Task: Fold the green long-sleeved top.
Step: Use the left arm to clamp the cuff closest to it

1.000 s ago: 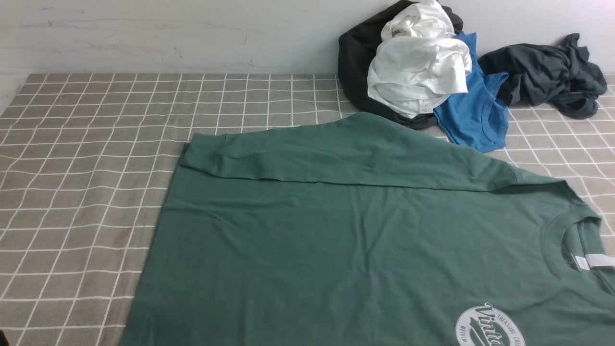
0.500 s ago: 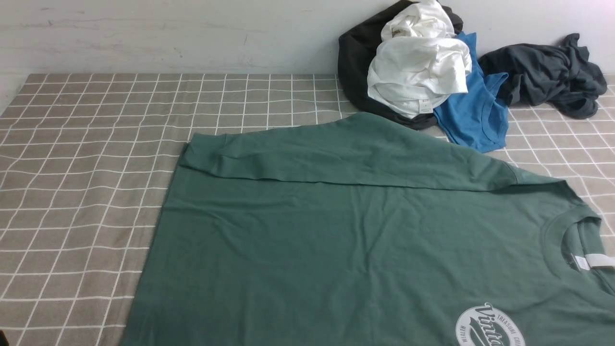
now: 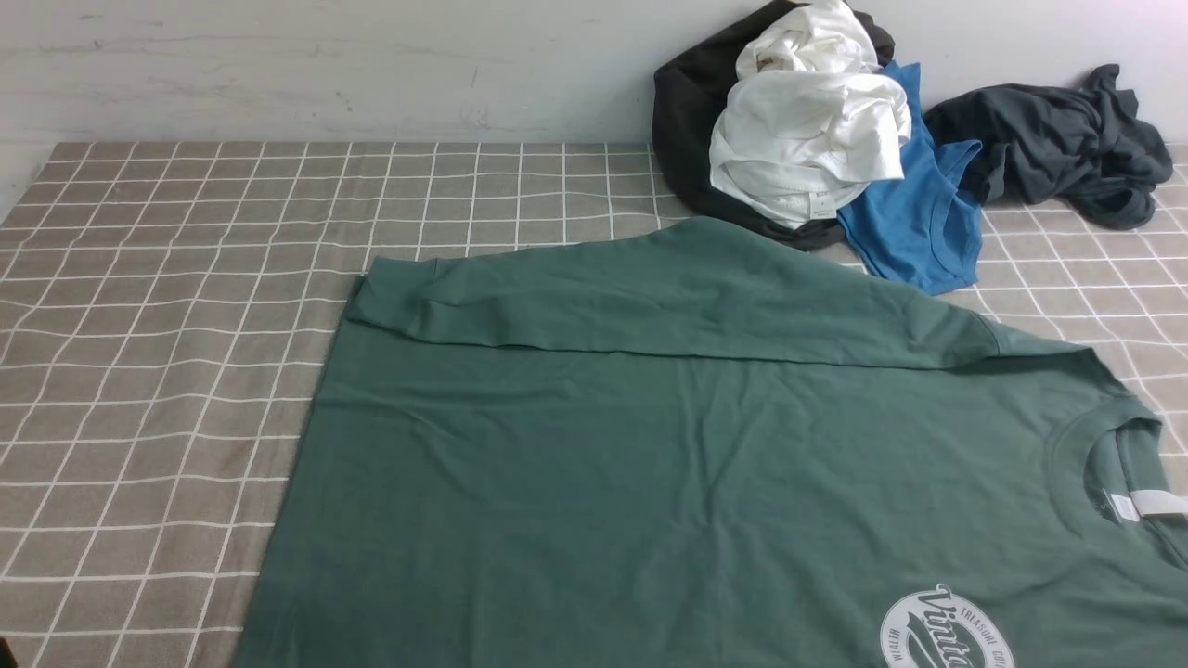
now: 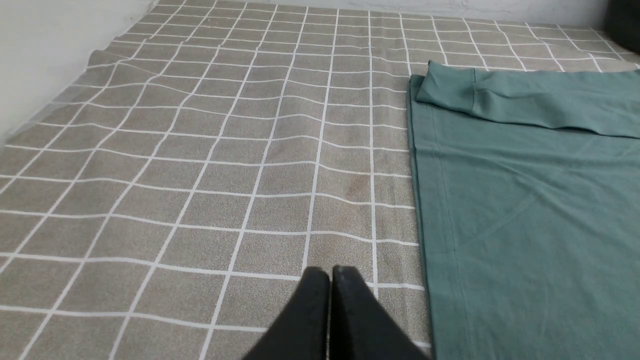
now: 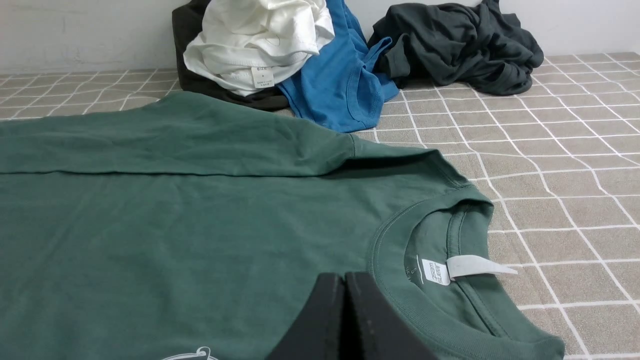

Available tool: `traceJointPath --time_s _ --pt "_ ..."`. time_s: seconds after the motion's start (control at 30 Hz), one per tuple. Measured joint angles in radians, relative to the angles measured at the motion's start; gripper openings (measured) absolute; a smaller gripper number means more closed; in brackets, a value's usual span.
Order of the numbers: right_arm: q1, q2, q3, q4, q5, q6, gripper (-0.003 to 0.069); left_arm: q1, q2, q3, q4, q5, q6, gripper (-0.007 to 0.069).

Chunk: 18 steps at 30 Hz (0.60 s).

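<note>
Here, you have on the checked tablecloth (image 3: 139, 325):

1. The green long-sleeved top (image 3: 650, 464): it lies flat and front up, with its hem toward the robot's left and its ribbed collar (image 3: 1067, 445) toward the right. One sleeve (image 3: 650, 297) is laid across the far edge of the body. The white neck label (image 3: 1155, 504) and round chest logo (image 3: 947, 631) show.
2. Your left gripper (image 4: 330, 272): jaws pressed together on nothing, over bare cloth just beside the top's hem.
3. Your right gripper (image 5: 344, 277): likewise closed and empty, above the chest near the collar.
4. By the back wall (image 3: 325, 65), a heap: white garment (image 3: 807, 139) on a black garment (image 3: 682, 121), with a blue top (image 3: 919, 232) alongside.
5. A dark grey garment (image 3: 1058, 148), crumpled, just right of that heap.
</note>
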Motion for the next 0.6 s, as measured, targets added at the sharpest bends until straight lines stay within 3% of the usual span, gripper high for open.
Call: traceJointPath --time_s 0.4,0.5,0.6 --pt "0.000 0.000 0.000 0.000 0.000 0.042 -0.0014 0.000 0.000 0.000 -0.015 0.000 -0.001 -0.0007" --pt "0.000 0.000 0.000 0.002 0.000 0.046 -0.0014 0.000 0.000 0.000 -0.116 -0.003 -0.011 -0.0007" --pt "0.000 0.000 0.000 0.025 0.000 0.072 -0.0014 0.000 0.000 0.000 -0.304 -0.003 -0.062 -0.0007"
